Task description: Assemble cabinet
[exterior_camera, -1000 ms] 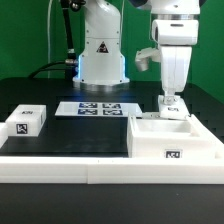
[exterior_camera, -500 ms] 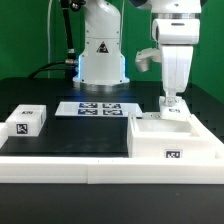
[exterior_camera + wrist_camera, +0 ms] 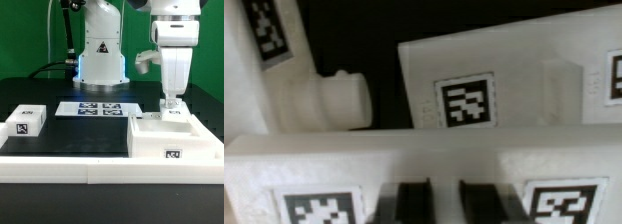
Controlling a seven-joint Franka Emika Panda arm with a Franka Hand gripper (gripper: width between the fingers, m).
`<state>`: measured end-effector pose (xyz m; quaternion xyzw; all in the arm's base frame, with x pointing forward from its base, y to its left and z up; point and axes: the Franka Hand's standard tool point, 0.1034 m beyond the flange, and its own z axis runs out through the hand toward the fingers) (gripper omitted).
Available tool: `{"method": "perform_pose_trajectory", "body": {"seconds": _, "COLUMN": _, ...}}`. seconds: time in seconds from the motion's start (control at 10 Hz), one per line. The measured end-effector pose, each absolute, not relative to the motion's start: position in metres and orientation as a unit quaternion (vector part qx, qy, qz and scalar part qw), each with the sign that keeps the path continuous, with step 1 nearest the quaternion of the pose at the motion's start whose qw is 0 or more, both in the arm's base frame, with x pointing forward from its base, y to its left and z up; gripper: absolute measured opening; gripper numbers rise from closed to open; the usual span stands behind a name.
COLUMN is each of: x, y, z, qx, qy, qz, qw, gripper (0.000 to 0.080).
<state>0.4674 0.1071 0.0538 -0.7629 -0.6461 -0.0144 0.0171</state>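
Cabinet point(image 3: 150, 150) whole in exterior view, gripper point(image 3: 172, 104) at its far edge — spread unclear, wrist view — markers point(image 3: 468, 103) close

Exterior view — low, near table height, set back, facing the robot base point(image 3: 102, 55) across the table point(image 3: 70, 125). Wrist view — very close, filled by white tagged surfaces. Both take in the cabinet point(image 3: 175, 140) beneath the gripper point(image 3: 172, 103).

Glossy white rounded arm point(image 3: 170, 35) with boxy white gripper point(image 3: 172, 104); far white base point(image 3: 102, 66) bears triangular warning sticker point(image 3: 101, 47), blue glow point(image 3: 79, 68), black cables point(image 3: 66, 40).
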Motion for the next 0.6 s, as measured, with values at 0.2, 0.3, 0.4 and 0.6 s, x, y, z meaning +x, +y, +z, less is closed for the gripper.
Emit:
{"method": "perform_pose_trajectory", "body": {"seconds": 0.2, "x": 0.488, "y": 0.109, "z": 0.056, "qx": -0.760, "qy": -0.649, "qz": -0.026, "qw": 0.013, "gripper": 0.0071}}
{"method": "perform_pose_trajectory", "body": {"seconds": 0.3, "x": 0.498, "y": 0.108, "z": 0.056, "qx": -0.758, "qy": -0.652, "qz": -0.029, "qw": 0.012, "gripper": 0.0071}}
{"method": "perform_pose_trajectory", "body": {"seconds": 0.4, "x": 0.508, "y": 0.107, "z": 0.057, "qx": -0.758, "qy": -0.651, "qz": -0.032, "qw": 0.011, "gripper": 0.0071}}
{"method": "perform_pose_trajectory", "body": {"seconds": 0.6, "x": 0.510, "y": 0.106, "z": 0.057, "qx": -0.759, "qy": -0.650, "qz": -0.033, "qw": 0.010, "gripper": 0.0071}}
